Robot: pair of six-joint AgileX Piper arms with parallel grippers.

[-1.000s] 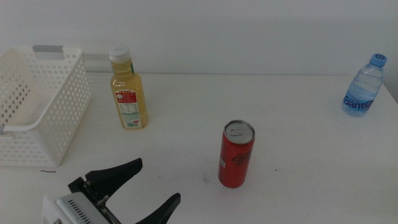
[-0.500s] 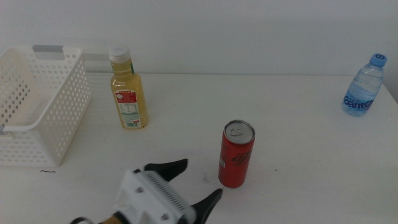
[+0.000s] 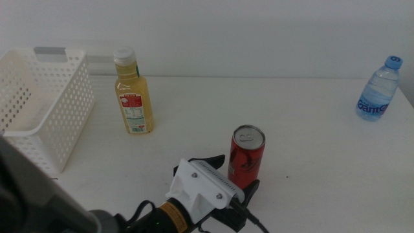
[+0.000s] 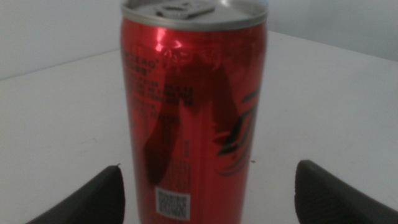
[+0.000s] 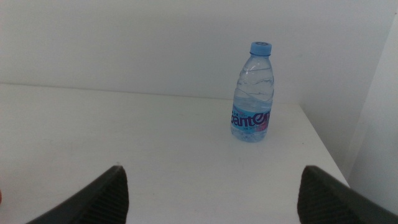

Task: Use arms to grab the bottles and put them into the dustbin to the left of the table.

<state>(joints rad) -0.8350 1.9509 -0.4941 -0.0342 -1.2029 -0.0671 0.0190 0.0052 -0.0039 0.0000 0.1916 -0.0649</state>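
A red drink can (image 3: 246, 159) stands upright near the table's middle and fills the left wrist view (image 4: 193, 106). My left gripper (image 3: 234, 175) is open right at the can, one jaw on each side of it, not touching. The yellow-juice bottle (image 3: 133, 94) with a white cap stands upright beside the white dustbin (image 3: 39, 123) at the left. A small clear water bottle (image 3: 378, 89) with a blue cap stands at the far right, also seen in the right wrist view (image 5: 252, 93). My right gripper (image 5: 211, 193) is open, well short of the water bottle, and does not show in the middle view.
The white table (image 3: 310, 149) ends close behind the water bottle at a pale wall (image 3: 259, 32). My left arm's dark body (image 3: 39, 207) fills the lower left corner of the middle view. Bare tabletop lies between the can and the water bottle.
My left gripper has moved forward and to the right across the front of the table, from beside the dustbin up to the red can, and its open jaws now flank the can.
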